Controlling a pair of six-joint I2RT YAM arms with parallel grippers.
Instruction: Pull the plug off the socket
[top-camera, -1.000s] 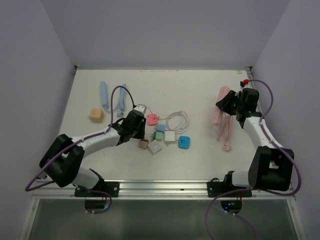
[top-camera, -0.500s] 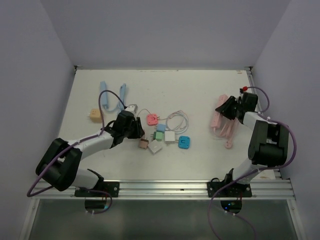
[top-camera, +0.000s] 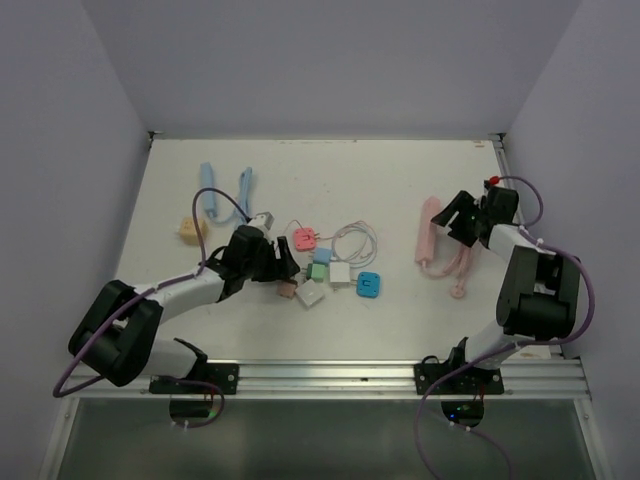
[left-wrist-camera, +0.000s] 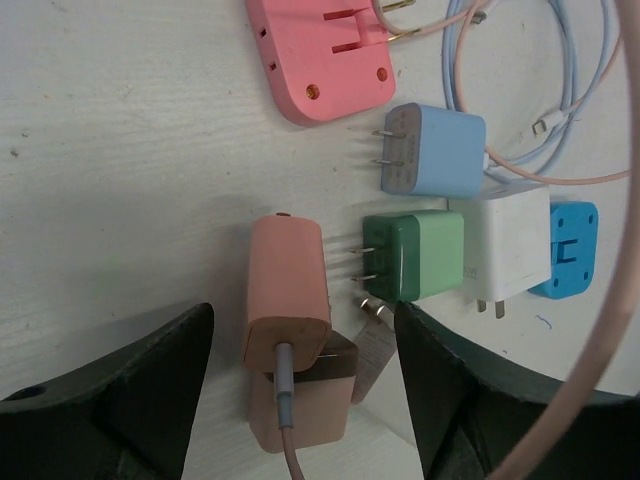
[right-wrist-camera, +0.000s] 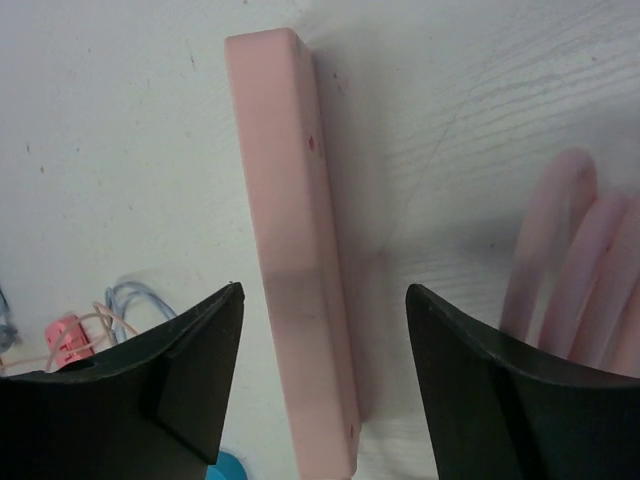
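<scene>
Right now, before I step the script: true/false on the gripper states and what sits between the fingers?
1. Both the left gripper and the right gripper are open. True.
2. The left gripper grips the green plug. False: it grips nothing; the peach plug lies between its fingers.
3. The pink power strip lies between the right gripper's fingers. True.
4. The green plug's prongs point away from the peach plug. False: they point toward it.
</scene>
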